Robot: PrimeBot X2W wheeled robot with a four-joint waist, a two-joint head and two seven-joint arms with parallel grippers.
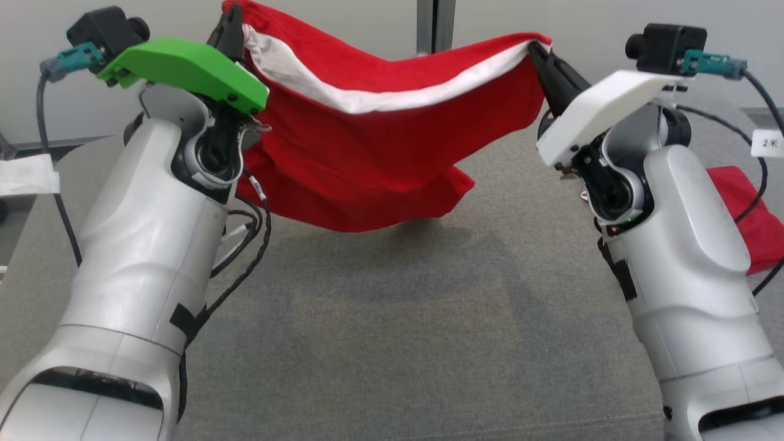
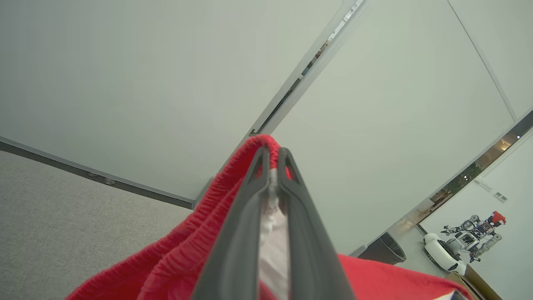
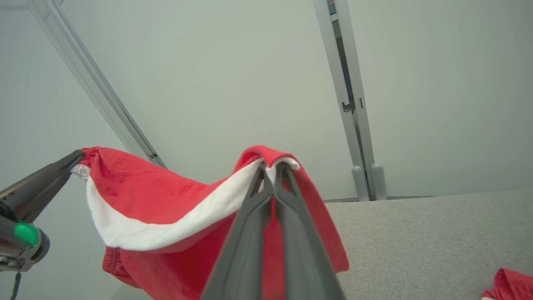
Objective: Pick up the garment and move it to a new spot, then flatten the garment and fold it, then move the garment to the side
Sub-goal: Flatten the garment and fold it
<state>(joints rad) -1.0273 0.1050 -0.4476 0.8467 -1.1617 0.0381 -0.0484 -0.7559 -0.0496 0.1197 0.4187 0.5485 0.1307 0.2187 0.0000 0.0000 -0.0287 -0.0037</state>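
Item: red fabric garment w/ white lining (image 1: 367,159). Top corner cut by frame edge, 11 o'clock; left part hidden behind green plastic wrist cover (image 1: 190,70).
Item: second red cloth (image 1: 765,233), 3 o'clock. Partly behind pale right forearm (image 1: 686,245), cut by edge.

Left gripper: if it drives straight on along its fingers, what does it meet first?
Past the garment it grips, the left gripper has open air, then probably the pale wall panel; depth is unclear.

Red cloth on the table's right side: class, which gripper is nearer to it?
Right. The right gripper is raised left of the red cloth; the left gripper holds the garment's far end.
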